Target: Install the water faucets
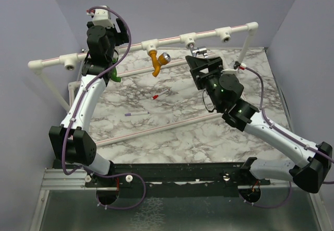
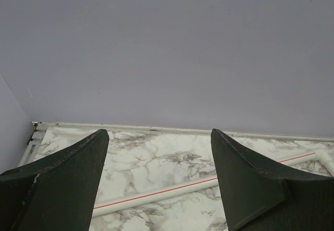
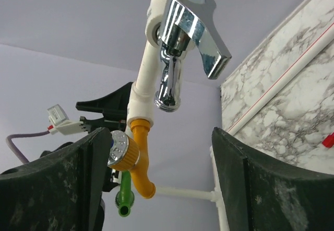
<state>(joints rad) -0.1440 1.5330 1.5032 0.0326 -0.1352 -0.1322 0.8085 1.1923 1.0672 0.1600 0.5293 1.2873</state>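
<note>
Over the desk (image 1: 172, 126), the pipe (image 1: 172, 39) along the upper frame seems to carry all three taps, so my left fingers (image 2: 68, 178) and right fingers (image 3: 261, 178) stand open and empty, the right just under the grey faucet (image 3: 180, 43), with the orange faucet (image 1: 156, 62) and green faucet (image 1: 115, 76) further left.

Chrome faucet (image 3: 180, 37) on white pipe (image 3: 145, 70) — claw (image 3: 159, 133) spread wide; orange faucet (image 3: 141, 158), green faucet (image 3: 124, 194) beyond.
</note>
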